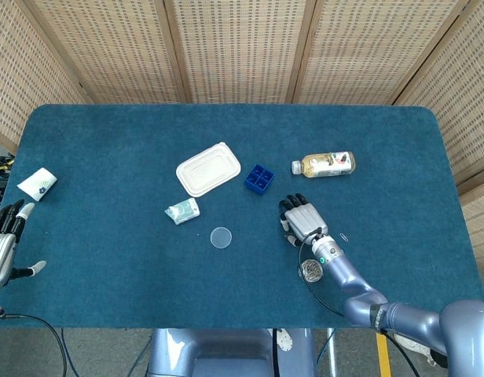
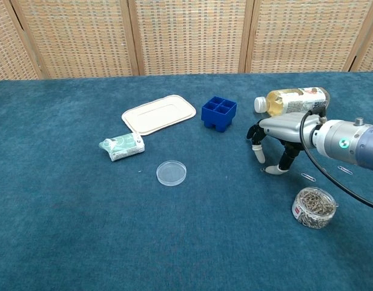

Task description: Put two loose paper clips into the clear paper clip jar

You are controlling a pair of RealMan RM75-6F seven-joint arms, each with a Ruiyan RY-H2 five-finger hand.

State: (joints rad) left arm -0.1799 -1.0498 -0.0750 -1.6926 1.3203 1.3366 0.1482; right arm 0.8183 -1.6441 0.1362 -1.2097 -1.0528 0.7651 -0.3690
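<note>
The clear paper clip jar (image 2: 314, 208), full of clips, stands near the table's front right, also seen as the jar (image 1: 310, 271) in the head view. My right hand (image 2: 274, 134) hovers just left of and behind it, palm down, fingers arched to the cloth and apart. Its thumb tip (image 2: 272, 170) touches the table at a loose clip, which is mostly hidden. Another loose paper clip (image 2: 307, 177) lies right of the thumb, and a third clip (image 2: 343, 170) sits beyond the wrist. My left hand (image 1: 0, 243) rests open at the table's left edge.
A lying bottle (image 2: 292, 98) is just behind the right hand. A blue compartment box (image 2: 218, 113), a white tray lid (image 2: 159, 113), a tissue packet (image 2: 122, 145) and a round clear lid (image 2: 172, 173) sit to the left. A white packet (image 1: 37, 184) lies far left.
</note>
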